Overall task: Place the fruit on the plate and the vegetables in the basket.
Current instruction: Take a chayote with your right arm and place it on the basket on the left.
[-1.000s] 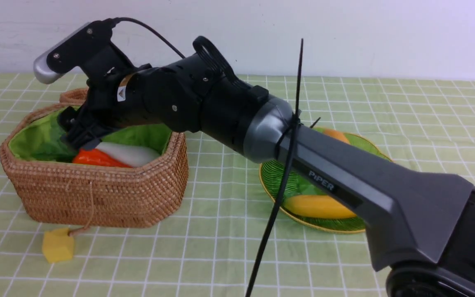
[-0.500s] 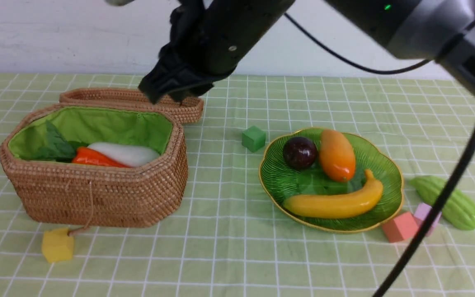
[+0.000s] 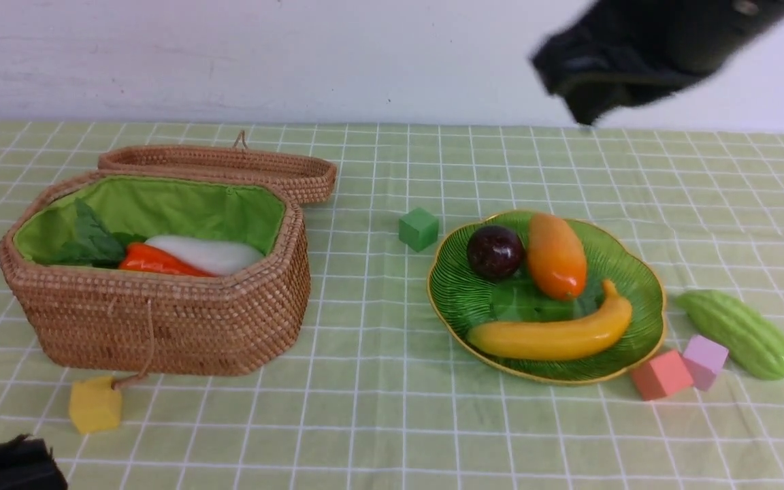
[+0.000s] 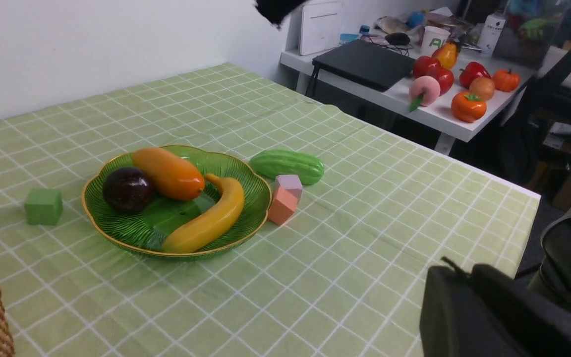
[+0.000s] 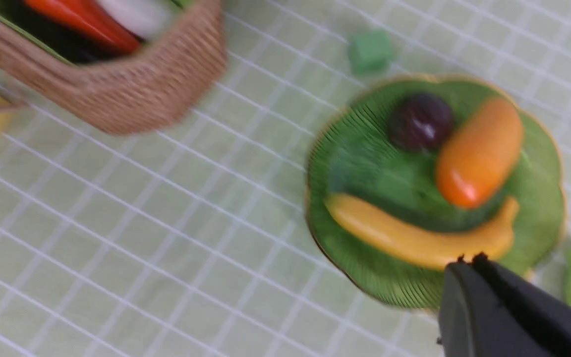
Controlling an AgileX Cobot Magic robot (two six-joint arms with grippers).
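One gourd [image 3: 739, 333] lies on the tabletop [image 3: 378, 408] just beside the plate [image 3: 460, 299] holding the fruit [image 3: 555, 255], well apart from the basket [image 3: 160, 320]; the right fingers [image 3: 596, 75] hang high above. Left wrist view: left fingers [image 4: 464, 307] pressed together, empty. Right wrist view: right fingers pressed together, empty; next they must spread over the gourd.

Green cube [image 3: 418, 228] on the checked cloth [image 3: 378, 422]; yellow cube [image 3: 95, 405] far to its left; salmon cube [image 3: 661, 374] just beside lilac cube [image 3: 705, 361].
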